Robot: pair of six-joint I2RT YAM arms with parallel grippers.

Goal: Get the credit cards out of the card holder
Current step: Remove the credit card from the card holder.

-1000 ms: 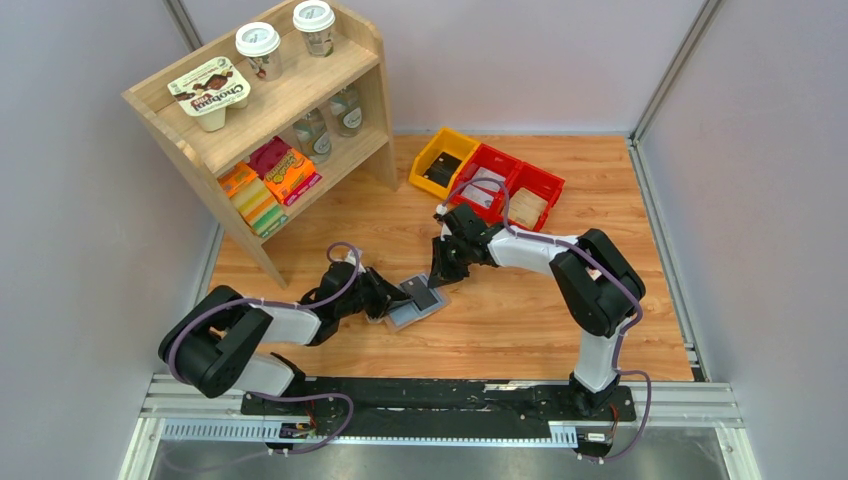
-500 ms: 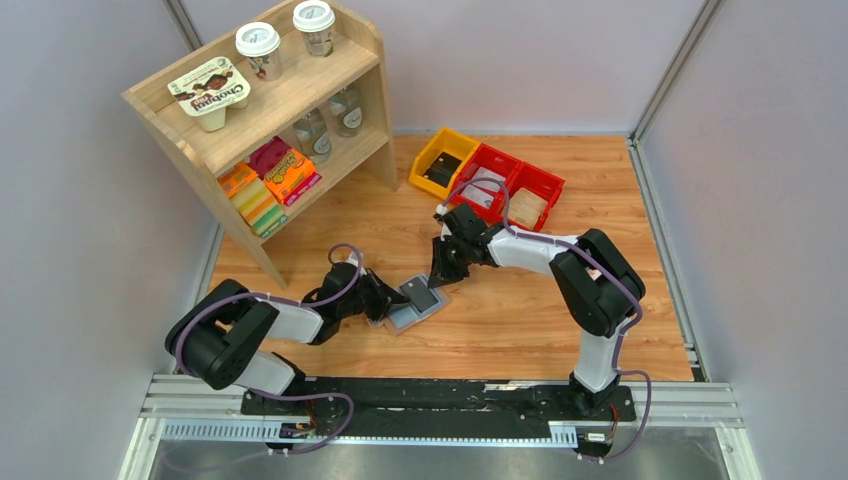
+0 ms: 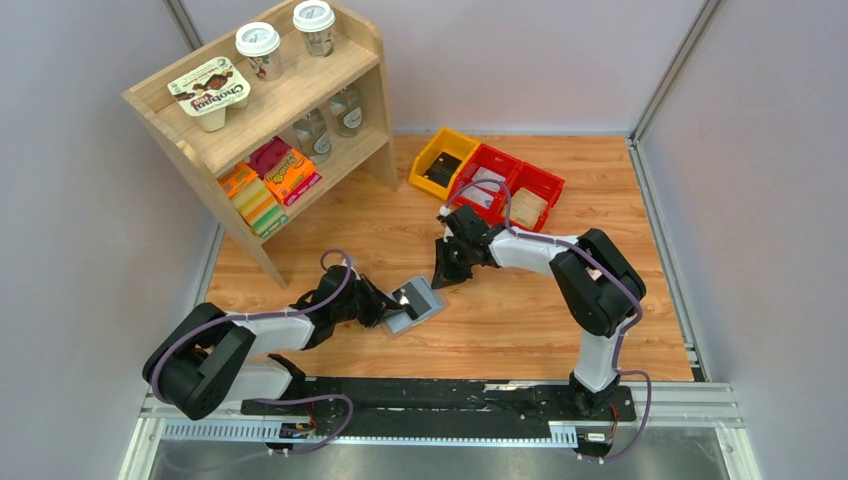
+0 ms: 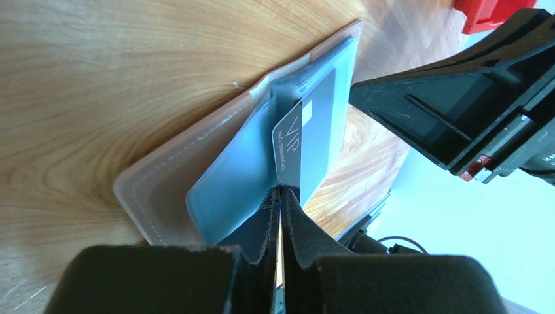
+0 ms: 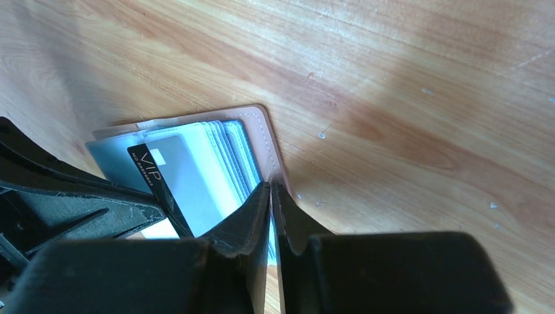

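The card holder lies open on the wooden table, a blue-grey sleeve stack in a pale pinkish cover. My left gripper is shut on the bottom edge of a black credit card printed VIP. That card stands tilted up, partly out of a sleeve, and is seen as a dark strip in the right wrist view. My right gripper is shut on the holder's far edge, pinning it down. From above, the left gripper and right gripper flank the holder. Any other cards are in the sleeves.
A yellow bin and two red bins stand behind the right arm. A wooden shelf with cups, bottles and boxes fills the back left. Rails run along the table's right side and near edge.
My left gripper has closed on the black card and pulled back a little to the left, tilting the card up out of the sleeve. The right gripper has stayed on the holder's edge.
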